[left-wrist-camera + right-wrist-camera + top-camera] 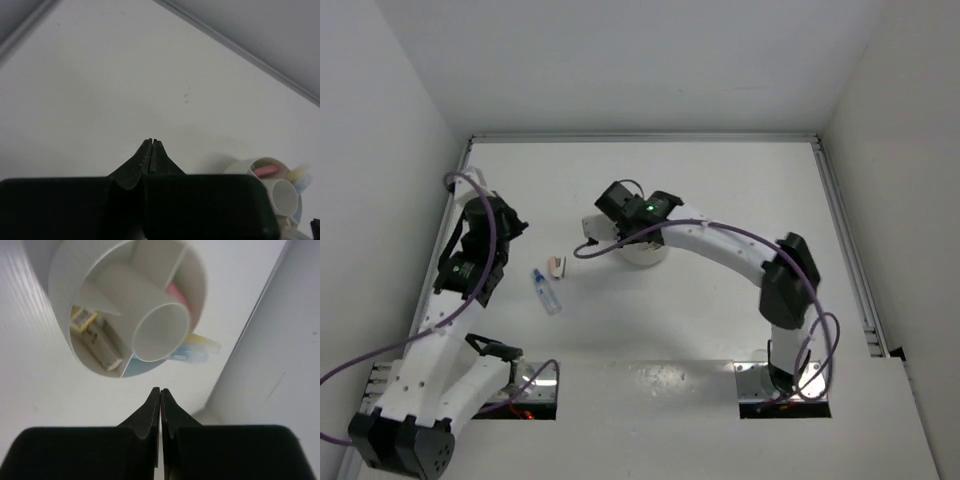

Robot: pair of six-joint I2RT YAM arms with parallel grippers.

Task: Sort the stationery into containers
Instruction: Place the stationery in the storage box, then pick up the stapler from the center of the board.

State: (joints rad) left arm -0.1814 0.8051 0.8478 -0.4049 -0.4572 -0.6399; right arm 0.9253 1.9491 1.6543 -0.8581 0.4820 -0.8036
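Note:
The white divided bowl [59,300] lies just ahead of my right gripper [160,390], which is shut with nothing in it. Tan eraser blocks [102,345] lie in one compartment. A pink stick [177,295], a yellow stick [205,342] and a blue stick [190,356] show past the centre cup [162,332]. In the top view the bowl [645,256] sits mostly under the right arm, by the right gripper [600,232]. A clear blue-capped tube [546,291] and a tan eraser [557,266] lie on the table, left of the bowl. My left gripper [151,141] [516,228] is shut and empty, above bare table.
The bowl [250,166] shows at the lower right of the left wrist view, with the pink stick [265,171] in it. White walls close the table in on three sides, with a raised rail [845,240] along the right edge. The right arm arches over the table's middle.

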